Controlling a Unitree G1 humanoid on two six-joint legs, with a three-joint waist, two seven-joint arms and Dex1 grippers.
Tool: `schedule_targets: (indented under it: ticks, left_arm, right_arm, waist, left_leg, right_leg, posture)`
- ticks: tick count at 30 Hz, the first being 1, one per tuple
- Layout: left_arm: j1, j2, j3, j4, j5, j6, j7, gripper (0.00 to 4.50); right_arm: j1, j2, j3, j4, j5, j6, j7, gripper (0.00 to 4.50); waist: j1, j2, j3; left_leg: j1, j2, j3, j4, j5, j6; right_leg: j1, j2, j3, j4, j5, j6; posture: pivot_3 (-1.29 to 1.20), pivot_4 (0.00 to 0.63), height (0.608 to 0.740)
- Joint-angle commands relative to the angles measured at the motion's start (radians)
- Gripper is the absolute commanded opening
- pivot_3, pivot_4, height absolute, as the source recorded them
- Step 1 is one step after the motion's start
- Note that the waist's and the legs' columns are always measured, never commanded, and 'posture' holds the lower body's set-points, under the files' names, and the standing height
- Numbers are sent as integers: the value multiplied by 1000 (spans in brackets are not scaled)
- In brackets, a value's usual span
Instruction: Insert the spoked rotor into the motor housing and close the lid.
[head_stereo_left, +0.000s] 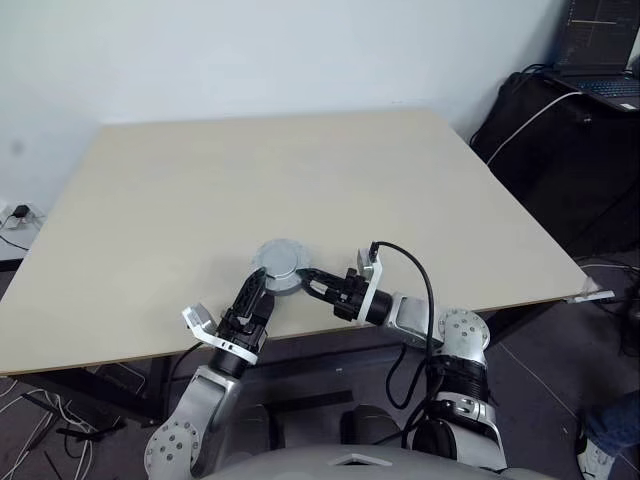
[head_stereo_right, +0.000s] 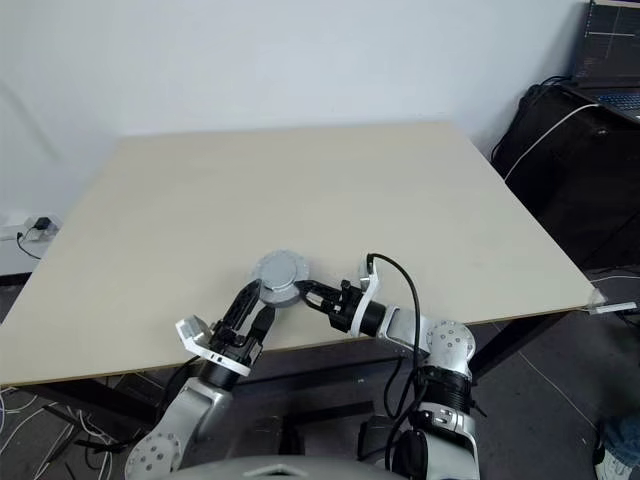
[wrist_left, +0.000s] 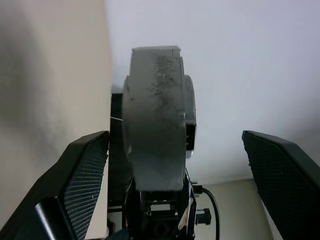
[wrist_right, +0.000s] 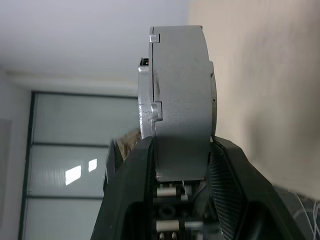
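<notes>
Broadly, you see a pale beige table (head_stereo_left: 300, 180) that takes up most of both head views, with a white wall behind it. Off its far right corner sits a dark bag or case (head_stereo_left: 560, 150) with a white cable across it, and an open laptop (head_stereo_left: 600, 50) rests on top.

Next in size are your two arms, meeting over the near edge of the table. The right gripper (head_stereo_left: 305, 282) reaches in from the right and points toward the left; you find its two black fingers (wrist_right: 235, 180) pressed against the two flat faces of a round grey assembly, pinching it edge-on. The left gripper (head_stereo_left: 262, 290) comes up from below on the left. Its fingers (wrist_left: 80, 170) are spread wide, one on each side of the grey body and clear of it, so you can read it as released.

Smallest is the task's thing itself. The motor housing (head_stereo_left: 280, 265) with the lid (wrist_right: 177, 90) seated on it appears as one closed grey drum, held well above the table near its front edge. Along its rim you can make out a seam and small notches. The rotor's place cannot be told, since the drum's interior is hidden.
</notes>
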Motion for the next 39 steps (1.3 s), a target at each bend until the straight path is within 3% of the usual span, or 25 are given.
schedule_targets:
  ticks: [1, 9, 12, 18, 23, 30, 33, 39]
  left_arm:
    - [-32, -114, -37, 4, -23, -8, -2, 4486]
    - [-47, -103, -52, 16, -13, -10, -2, 4486]
    - [-49, -102, -54, 17, -14, -13, -3, 3894]
    - [-53, -98, -54, 21, -16, -17, -7, 2052]
    - [-55, -96, -52, 21, -16, -18, -7, 2070]
    - [-59, -92, -44, 19, 6, -36, -5, 2070]
    - [-73, -89, -31, 22, 19, -56, 1, 2070]
    - [-128, -81, 25, 60, 52, -126, 45, 2070]
  right_arm:
    - [-10, 9, 10, -61, 81, 22, -2, 1224]
    - [1, 3, 28, -79, 109, 32, -19, 1224]
    - [6, 3, 34, -83, 119, 29, -27, 1224]
    - [18, -11, 68, -122, 91, -6, -17, 1224]
    - [37, -26, 104, -152, 79, -42, 9, 1224]
    - [49, -82, 138, -182, 56, -88, 38, 3507]
    - [69, -159, 227, -277, -80, -175, 62, 4496]
    - [141, -322, 489, -407, -477, -568, 216, 4500]
  waist:
    - [0, 0, 0]
    - [0, 0, 0]
    - [0, 0, 0]
    - [1, 0, 0]
    - [0, 0, 0]
    - [1, 0, 0]
    - [2, 0, 0]
    - [4, 0, 0]
  left_leg:
    - [0, 0, 0, 0, 0, 0]
    - [0, 0, 0, 0, 0, 0]
    - [0, 0, 0, 0, 0, 0]
    - [0, 0, 0, 1, 0, 0]
    - [0, 0, 0, 1, 0, 0]
    - [0, 0, -1, 1, 0, 0]
    - [0, 0, -1, 1, 0, 0]
    - [0, -1, -1, 2, 0, 0]
  right_leg:
    - [0, 0, 0, 0, 0, 0]
    - [0, 0, 0, 0, 0, 0]
    - [0, 0, 0, 0, 0, 0]
    - [0, 0, 0, 0, 0, 0]
    - [0, 0, 0, 0, 0, 0]
    - [1, 0, -1, 0, 0, 0]
    - [1, 0, -1, 0, 0, 0]
    - [1, 0, -1, 0, 0, 0]
  posture:
    - [0, 0, 740]
    - [0, 0, 740]
    - [0, 0, 740]
    - [0, 0, 740]
    - [0, 0, 740]
    - [0, 0, 740]
    - [0, 0, 740]
    - [0, 0, 740]
